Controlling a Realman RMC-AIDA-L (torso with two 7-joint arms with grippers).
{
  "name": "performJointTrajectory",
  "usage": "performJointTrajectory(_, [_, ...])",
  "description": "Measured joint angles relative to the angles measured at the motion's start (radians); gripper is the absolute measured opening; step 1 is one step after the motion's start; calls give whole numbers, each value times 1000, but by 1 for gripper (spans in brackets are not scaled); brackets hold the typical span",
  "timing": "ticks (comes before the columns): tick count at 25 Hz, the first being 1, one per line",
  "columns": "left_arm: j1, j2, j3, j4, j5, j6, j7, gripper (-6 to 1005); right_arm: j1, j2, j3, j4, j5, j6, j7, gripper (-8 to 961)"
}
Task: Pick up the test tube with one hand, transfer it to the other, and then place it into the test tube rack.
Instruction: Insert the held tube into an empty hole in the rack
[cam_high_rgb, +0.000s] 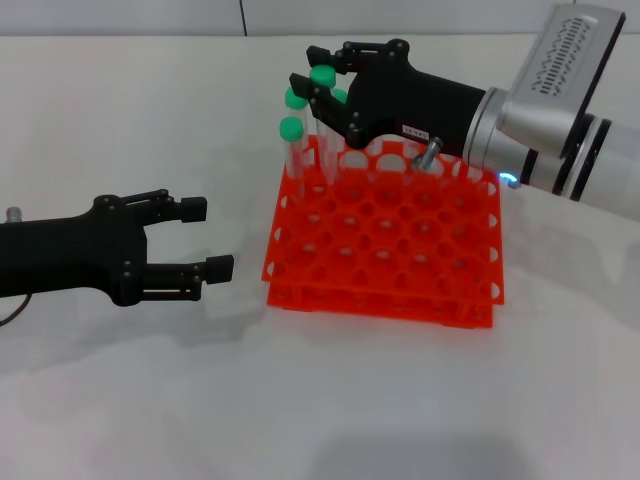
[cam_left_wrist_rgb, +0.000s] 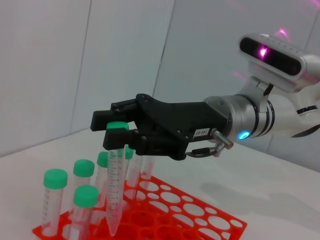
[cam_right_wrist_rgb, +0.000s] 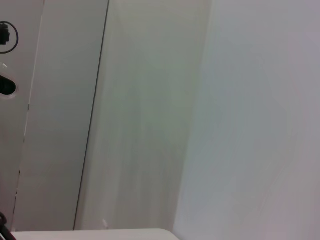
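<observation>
Our right gripper (cam_left_wrist_rgb: 119, 131) pinches the test tube (cam_left_wrist_rgb: 115, 184) by its green cap.

We hold it upright, tip just over the test tube rack (cam_high_rgb: 400, 250), beside other capped tubes (cam_left_wrist_rgb: 54, 200); our left gripper (cam_high_rgb: 207, 238) hangs spread, well apart.

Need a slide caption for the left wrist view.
Right gripper holds a test tube upright above the test tube rack.

One orange-red test tube rack (cam_high_rgb: 380, 300) is standing here, at least five green-capped test tubes (cam_left_wrist_rgb: 55, 200) are showing — some overlapping — and two black grippers, left (cam_high_rgb: 208, 237) and right (cam_high_rgb: 310, 68), are hovering.
</observation>
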Motion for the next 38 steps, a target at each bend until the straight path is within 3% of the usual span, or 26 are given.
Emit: performJointTrajectory(38, [-14,-2,3,-1,2,-10,-2,873,2,0,-78,1,94,49,-18,280])
